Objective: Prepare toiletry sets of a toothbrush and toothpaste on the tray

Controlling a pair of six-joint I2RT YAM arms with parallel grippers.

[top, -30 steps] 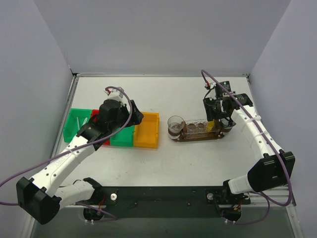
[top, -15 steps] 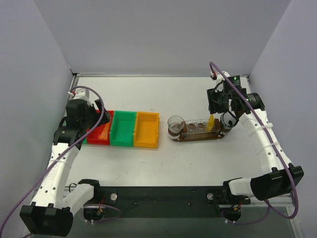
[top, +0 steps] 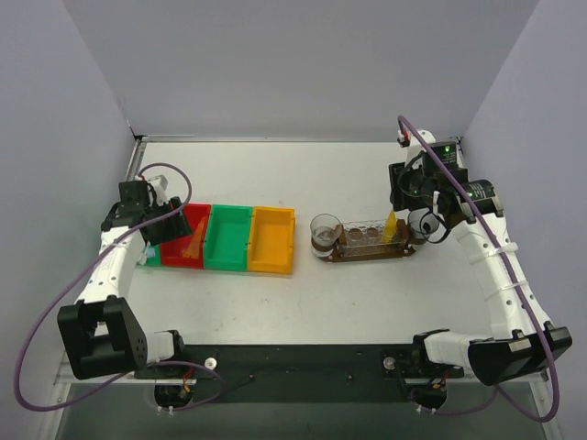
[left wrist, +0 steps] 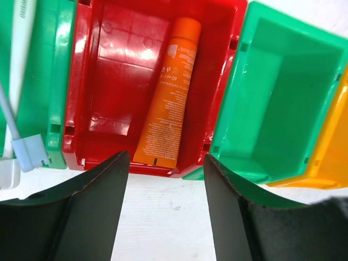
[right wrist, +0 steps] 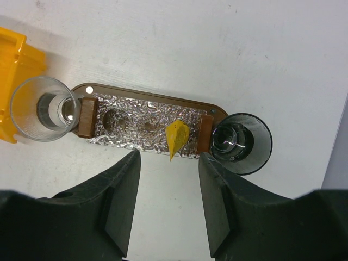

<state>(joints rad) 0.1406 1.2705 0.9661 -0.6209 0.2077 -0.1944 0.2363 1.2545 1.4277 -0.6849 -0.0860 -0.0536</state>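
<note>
Toothpaste is found as an orange tube (left wrist: pixel 168 92) lying flat in the red bin (left wrist: pixel 109 65), just ahead of the part-open, empty left claw (left wrist: pixel 166 163), its long axis running away between the fingers (left wrist: pixel 92 212), so the left arm is judged the nearer one.

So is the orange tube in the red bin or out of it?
In. The orange tube lies flat on the floor of the red bin, walls all round; the open left end effector is not holding it.
</note>
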